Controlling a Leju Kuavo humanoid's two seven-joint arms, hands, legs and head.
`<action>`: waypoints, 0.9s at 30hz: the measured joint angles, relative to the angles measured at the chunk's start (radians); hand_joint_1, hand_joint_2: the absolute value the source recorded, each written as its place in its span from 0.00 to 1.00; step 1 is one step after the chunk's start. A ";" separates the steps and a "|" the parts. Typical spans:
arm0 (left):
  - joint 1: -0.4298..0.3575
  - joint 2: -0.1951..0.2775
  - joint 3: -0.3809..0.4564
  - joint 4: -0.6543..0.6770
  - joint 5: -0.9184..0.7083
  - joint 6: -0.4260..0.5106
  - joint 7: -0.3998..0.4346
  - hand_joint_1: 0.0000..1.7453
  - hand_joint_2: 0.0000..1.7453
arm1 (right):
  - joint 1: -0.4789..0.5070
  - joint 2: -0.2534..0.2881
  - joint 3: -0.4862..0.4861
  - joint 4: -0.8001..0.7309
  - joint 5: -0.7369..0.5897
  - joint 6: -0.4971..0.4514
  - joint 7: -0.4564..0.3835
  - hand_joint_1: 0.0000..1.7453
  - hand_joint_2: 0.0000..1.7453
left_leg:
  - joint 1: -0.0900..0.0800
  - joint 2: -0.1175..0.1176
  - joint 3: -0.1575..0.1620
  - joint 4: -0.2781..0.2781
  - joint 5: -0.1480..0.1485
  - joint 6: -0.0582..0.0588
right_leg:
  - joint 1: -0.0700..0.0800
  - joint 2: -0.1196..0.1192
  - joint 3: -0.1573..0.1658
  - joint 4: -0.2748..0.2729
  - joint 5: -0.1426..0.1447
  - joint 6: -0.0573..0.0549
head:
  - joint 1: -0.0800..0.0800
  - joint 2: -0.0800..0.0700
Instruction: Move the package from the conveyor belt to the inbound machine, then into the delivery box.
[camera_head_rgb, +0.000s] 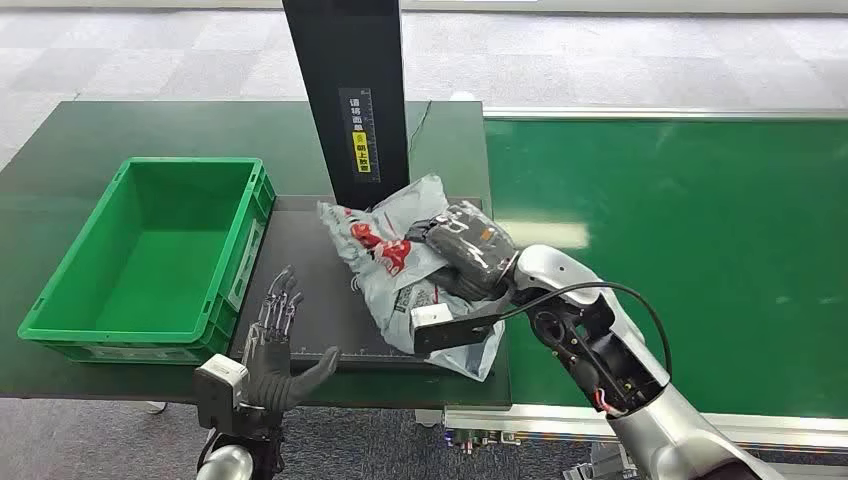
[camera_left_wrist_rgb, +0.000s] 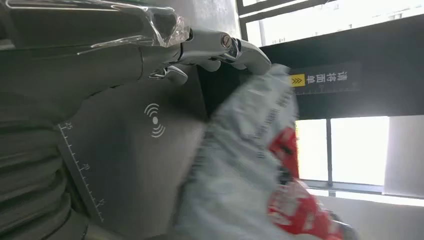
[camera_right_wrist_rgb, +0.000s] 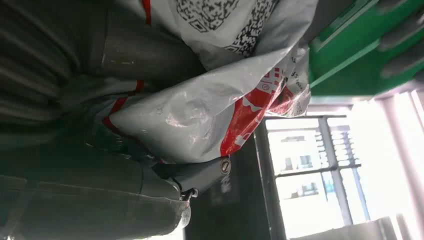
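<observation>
The right hand (camera_head_rgb: 468, 255) grips the package (camera_head_rgb: 400, 255) over the inbound machine's dark platform (camera_head_rgb: 300, 300) (probably touching it); settle it flat beneath the scanner column (camera_head_rgb: 348, 90); the left hand (camera_head_rgb: 280, 350) waits spread, holding nothing, beside the green box (camera_head_rgb: 60, 310).

A parcel-sorting workplace: green conveyor belt (camera_head_rgb: 700, 250), scanning machine (camera_head_rgb: 345, 100), green crate (camera_head_rgb: 150, 250).
</observation>
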 joint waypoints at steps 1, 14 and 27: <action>-0.002 0.000 -0.001 0.000 0.002 0.000 0.000 0.00 1.00 | 0.001 0.002 0.008 0.007 -0.003 0.003 0.000 1.00 1.00 | 0.000 0.000 0.000 0.000 0.000 0.000 | 0.000 0.000 0.000 0.000 0.000 0.000 | 0.000 0.000; -0.036 0.001 -0.024 0.035 0.059 -0.021 0.007 0.00 1.00 | -0.015 -0.017 0.126 0.208 -0.027 0.085 0.116 1.00 1.00 | 0.000 -0.001 0.000 0.000 0.000 0.000 | 0.000 0.000 0.000 0.000 0.000 0.000 | 0.000 0.000; -0.022 0.002 -0.025 0.038 0.061 0.000 0.007 0.00 1.00 | -0.003 -0.043 0.089 0.228 0.009 -0.197 -0.001 1.00 1.00 | 0.000 -0.001 0.000 0.000 0.000 0.000 | 0.000 0.000 0.000 0.000 0.000 0.000 | 0.000 0.000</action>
